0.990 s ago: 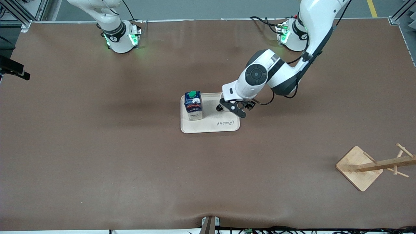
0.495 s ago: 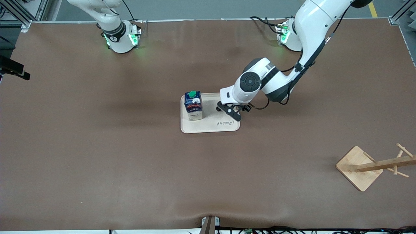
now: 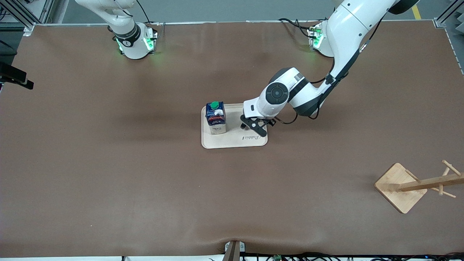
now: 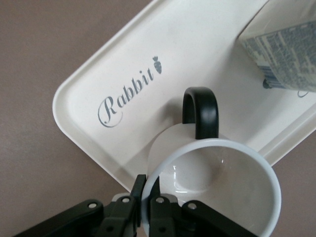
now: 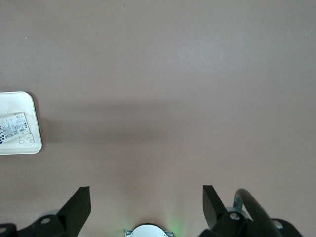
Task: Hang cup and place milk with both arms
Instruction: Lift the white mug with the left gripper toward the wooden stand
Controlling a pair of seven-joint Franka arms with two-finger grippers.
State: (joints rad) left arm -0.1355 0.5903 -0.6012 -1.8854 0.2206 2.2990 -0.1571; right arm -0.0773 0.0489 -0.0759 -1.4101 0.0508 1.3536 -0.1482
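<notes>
The white cup (image 4: 212,182) with a black loop handle (image 4: 200,111) is at the tray's corner toward the left arm's end. Its smiley face is hidden. In the front view my left hand hides the cup. My left gripper (image 4: 146,197) is shut on the cup's rim, one finger inside and one outside; it also shows in the front view (image 3: 253,127). The dark blue milk (image 3: 215,117) with a green cap stands on the cream tray (image 3: 235,142) and shows in the left wrist view (image 4: 286,59). My right gripper (image 5: 146,207) is open and empty over bare table by its base.
A wooden cup rack (image 3: 417,185) with pegs stands near the front camera at the left arm's end of the table. The tray carries a "Rabbit" print (image 4: 128,96). The right wrist view shows the tray's corner (image 5: 32,143) and the carton's pale side (image 5: 14,128).
My left arm has lowered its hand a little. The milk, the tray and the rack have not moved.
</notes>
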